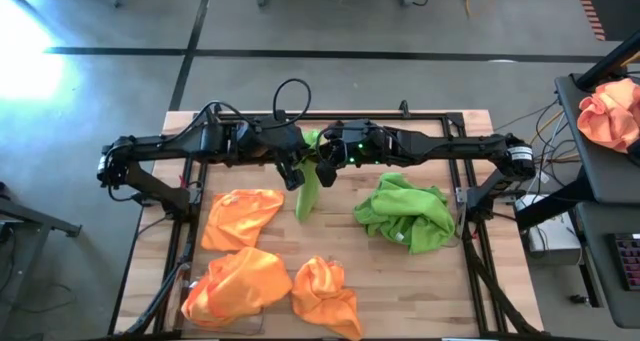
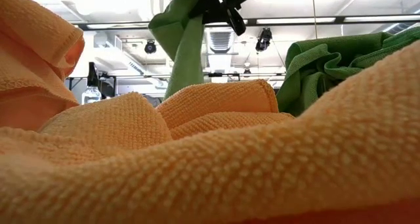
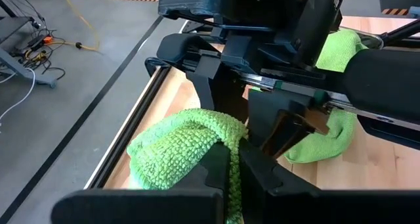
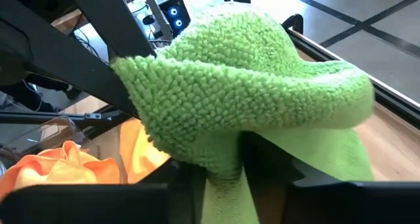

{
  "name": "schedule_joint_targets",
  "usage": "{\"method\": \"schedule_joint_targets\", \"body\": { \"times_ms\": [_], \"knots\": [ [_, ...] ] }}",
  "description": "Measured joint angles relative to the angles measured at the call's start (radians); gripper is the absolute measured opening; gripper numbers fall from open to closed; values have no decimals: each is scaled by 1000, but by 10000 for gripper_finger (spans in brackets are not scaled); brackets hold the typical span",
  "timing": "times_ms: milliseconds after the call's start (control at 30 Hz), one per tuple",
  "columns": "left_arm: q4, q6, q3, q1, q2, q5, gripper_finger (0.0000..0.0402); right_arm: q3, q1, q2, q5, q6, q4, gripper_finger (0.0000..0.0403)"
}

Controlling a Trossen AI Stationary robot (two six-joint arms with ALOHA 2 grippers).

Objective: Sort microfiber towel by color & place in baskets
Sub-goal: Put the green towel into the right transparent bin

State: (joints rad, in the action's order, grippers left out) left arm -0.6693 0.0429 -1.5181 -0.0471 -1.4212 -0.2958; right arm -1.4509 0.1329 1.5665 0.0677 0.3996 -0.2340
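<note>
While both dark arms meet above the middle of the wooden worktop (image 1: 420,281), the left gripper (image 1: 293,175) has its jaws clenched on the upper edge of a lime green microfiber towel (image 1: 308,189), which hangs down from it in a narrow fold toward the boards. In the left wrist view the two dark fingers (image 3: 213,168) press together with the fuzzy green cloth pinched between them. The right gripper (image 1: 326,171) sits just beside it, touching the same towel; in the right wrist view the green cloth drapes over and between its fingers (image 4: 269,161), and the jaws appear partly closed around it, though a firm grip cannot be told.

To the robot's right of the hanging towel, a heap of green towels (image 1: 405,213) lies on the boards. On the robot's left side, a bright orange towel (image 1: 240,216) lies spread on the boards near the hanging cloth. Closer to the front edge, a second orange towel (image 1: 235,286) lies crumpled, and a third orange towel (image 1: 325,293) is bunched just beside it.

Off the worktop, a paler peach cloth (image 1: 612,113) rests on a dark side table (image 1: 600,171) at the far right.
</note>
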Motion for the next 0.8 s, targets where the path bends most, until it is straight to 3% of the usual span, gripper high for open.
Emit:
{"method": "schedule_joint_targets", "body": {
  "times_ms": [333,633,800],
  "knots": [
    [-1,0,0,8,0,0,0,0,0,0,0,-3,0,14],
    [-30,6,0,12,0,5,0,0,0,0,0,0,0,10],
    [-20,4,0,14,0,95,10,0,0,-1,-4,0,0,10]
  ]
}}
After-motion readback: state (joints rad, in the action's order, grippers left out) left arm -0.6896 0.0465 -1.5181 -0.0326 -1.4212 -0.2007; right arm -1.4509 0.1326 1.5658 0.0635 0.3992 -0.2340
